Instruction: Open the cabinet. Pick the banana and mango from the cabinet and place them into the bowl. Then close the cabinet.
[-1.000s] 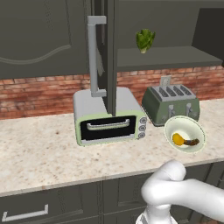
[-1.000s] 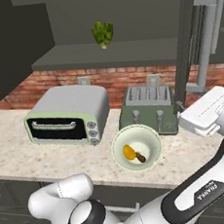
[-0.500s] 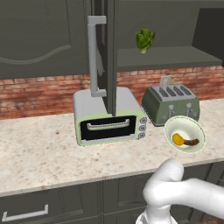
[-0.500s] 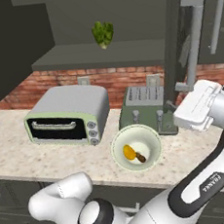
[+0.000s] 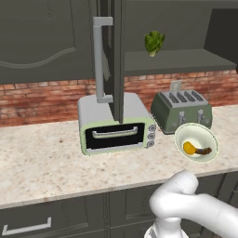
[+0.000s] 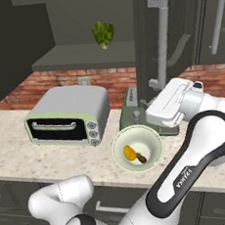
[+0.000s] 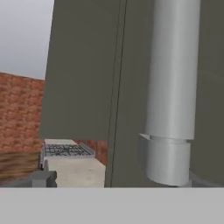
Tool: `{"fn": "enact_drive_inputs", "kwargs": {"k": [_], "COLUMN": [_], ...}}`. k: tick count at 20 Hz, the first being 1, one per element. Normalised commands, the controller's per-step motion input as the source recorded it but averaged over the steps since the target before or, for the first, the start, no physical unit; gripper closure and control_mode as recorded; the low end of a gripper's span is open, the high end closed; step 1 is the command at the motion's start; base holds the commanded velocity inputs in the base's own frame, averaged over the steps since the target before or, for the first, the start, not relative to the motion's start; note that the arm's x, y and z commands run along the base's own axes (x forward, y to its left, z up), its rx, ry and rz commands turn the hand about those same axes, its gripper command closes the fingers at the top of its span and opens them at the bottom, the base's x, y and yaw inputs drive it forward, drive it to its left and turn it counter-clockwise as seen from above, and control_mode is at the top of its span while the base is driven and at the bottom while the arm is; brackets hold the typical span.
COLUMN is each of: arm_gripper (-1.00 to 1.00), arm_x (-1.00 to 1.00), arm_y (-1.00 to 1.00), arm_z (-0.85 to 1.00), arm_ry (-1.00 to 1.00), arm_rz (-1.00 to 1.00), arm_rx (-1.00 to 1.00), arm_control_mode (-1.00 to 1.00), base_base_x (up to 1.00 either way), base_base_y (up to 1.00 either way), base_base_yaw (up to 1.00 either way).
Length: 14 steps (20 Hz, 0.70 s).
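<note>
Upper wall cabinet [image 5: 116, 60], dark grey-green, both doors swung out: the left door stands edge-on above the toaster oven, its long light-grey bar handle [image 5: 100, 60] vertical; the right door [image 6: 148, 37] stands at a slant above the toaster, its bar handle [image 6: 160, 43] likewise vertical and seen close in the hand view [image 7: 170, 100]. Cabinet shelf [image 5: 176, 60]: one green leafy lettuce head [image 5: 154, 42], upright, above and behind the toaster. Tabletop [image 5: 46, 162], pale speckled stone, in front of a red brick wall [image 5: 42, 95]. On it, a pale green toaster oven [image 5: 116, 123] with dark glass door, left of the toaster; a dark green four-slot toaster [image 5: 182, 110]; a round pale cream-green bowl [image 5: 196, 142] just in front of the toaster, at its right end in the left base view. Bowl contents: one yellow-orange mango [image 5: 188, 148] and one dark brownish banana [image 5: 203, 150], lying side by side and touching. Gripper [image 6: 156, 114], on the white arm, raised beside the right door just below the foot of its handle, above the toaster. State of the jaws: cannot be told, the fingertips being hidden. Low cabinets [image 5: 56, 218] with horizontal handles below the tabletop.
</note>
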Motion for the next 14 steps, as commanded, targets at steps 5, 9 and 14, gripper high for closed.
{"fn": "enact_drive_inputs", "kwargs": {"k": [5, 9, 14], "arm_gripper": [-1.0, -1.0, -1.0], "arm_x": [0.21, 0.55, 0.73], "arm_y": [0.26, 0.04, 0.02], "arm_z": [0.09, 0.12, 0.0], "arm_ry": [0.0, 0.01, 0.0], "arm_rz": [-0.13, -0.11, -0.04], "arm_rx": [0.0, 0.0, 0.0], "arm_control_mode": [-1.0, -1.0, -1.0], "base_base_x": [0.0, 0.0, 0.0], "base_base_y": [0.0, 0.0, 0.0], "base_base_yaw": [0.0, 0.0, 0.0]}}
